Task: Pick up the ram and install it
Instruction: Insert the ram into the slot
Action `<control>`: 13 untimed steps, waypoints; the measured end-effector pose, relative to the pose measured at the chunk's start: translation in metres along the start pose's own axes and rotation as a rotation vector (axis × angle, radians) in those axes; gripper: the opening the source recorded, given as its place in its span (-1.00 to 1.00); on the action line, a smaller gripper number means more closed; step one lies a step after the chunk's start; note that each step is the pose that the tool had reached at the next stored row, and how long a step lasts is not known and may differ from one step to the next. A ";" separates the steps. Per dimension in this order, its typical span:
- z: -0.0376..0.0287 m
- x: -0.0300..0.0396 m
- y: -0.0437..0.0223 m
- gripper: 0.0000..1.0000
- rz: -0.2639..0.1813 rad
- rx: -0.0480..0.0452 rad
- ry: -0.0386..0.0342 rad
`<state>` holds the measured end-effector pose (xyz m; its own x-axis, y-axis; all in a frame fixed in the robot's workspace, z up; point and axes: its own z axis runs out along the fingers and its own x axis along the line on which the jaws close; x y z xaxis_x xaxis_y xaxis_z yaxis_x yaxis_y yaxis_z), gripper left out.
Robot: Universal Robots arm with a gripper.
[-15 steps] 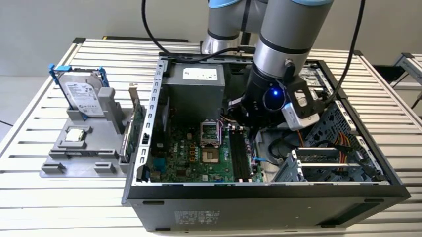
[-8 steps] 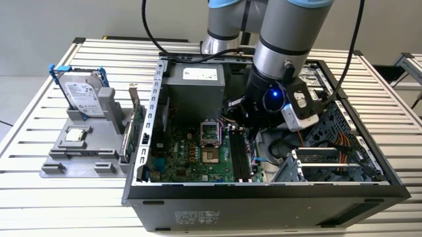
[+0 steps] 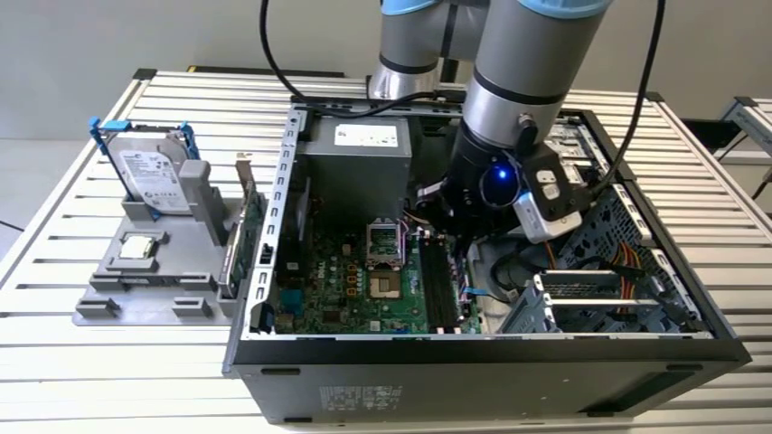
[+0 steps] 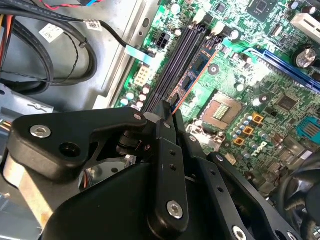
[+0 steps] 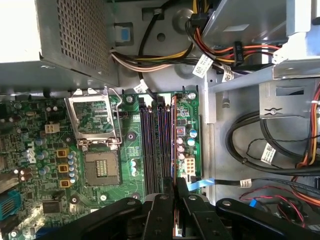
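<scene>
Here the pincer [image 4: 167, 107] is lowered inside the open computer case [image 3: 483, 348] and pinches the ram [image 4: 192, 80] by its upper edge, fingers pressed together on the thin board so it stands on edge, lined up lengthwise with the black memory slots [image 5: 155, 145] of the motherboard [image 5: 60, 150]. In both wrist views the strip seems to be held above the slots, not in one. That edge-on hold suits pushing it straight down between the slot's end clips, though it is not yet seated.
</scene>
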<state>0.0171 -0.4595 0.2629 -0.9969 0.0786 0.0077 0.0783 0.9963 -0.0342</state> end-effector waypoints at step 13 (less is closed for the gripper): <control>0.0031 0.0000 0.0001 -1.00 0.000 0.0019 -0.0002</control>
<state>0.0171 -0.4595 0.2597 -0.9969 0.0786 0.0075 0.0783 0.9963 -0.0362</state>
